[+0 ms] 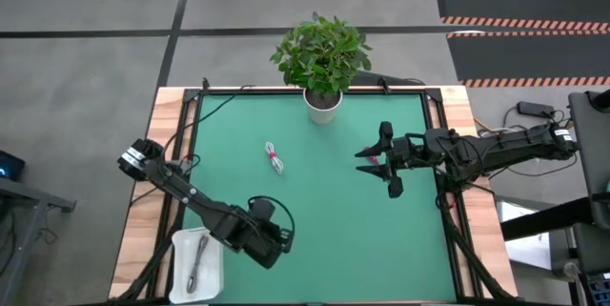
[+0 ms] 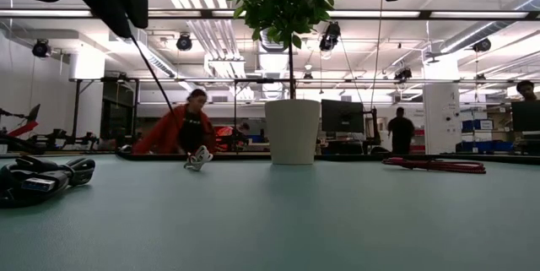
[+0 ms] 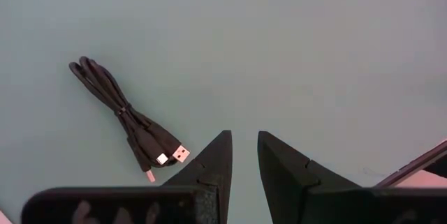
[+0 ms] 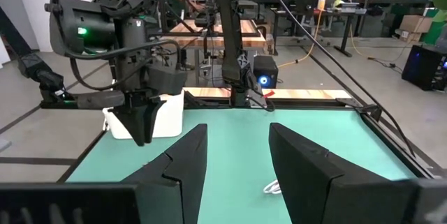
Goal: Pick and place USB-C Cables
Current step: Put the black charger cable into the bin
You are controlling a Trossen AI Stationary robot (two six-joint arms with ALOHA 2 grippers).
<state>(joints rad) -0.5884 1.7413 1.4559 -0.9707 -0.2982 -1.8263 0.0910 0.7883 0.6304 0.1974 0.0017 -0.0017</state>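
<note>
The green table mat (image 1: 324, 211) fills the wooden-edged table, with both dark arms reaching over it. At its far edge stands the potted plant (image 1: 322, 53), leafy in a white pot, well away from either pincer.

A white tray (image 1: 212, 270) sits at the near left corner of the table, just beside the left arm, and a grey cable (image 1: 197, 261) lies inside it.

The left gripper (image 1: 270, 234) hangs low over the near-left part of the mat, its fingers (image 3: 209, 165) slightly apart and holding nothing (only a narrow gap of bare mat shows between them). The black cable (image 3: 126, 119) lies coiled on the mat just beside those fingertips, not touching them, its silver plugs turned toward the pincer.

The right gripper (image 1: 378, 165) is over the right part of the mat, fingers (image 4: 183, 155) spread wide and empty. The magenta-purple cable (image 1: 371, 157) lies on the mat right at its tips; contact cannot be told.

The white and red cable (image 1: 274, 158) rests mid-mat, between the two pincers and well apart from both, nearer the plant than the left one is.
</note>
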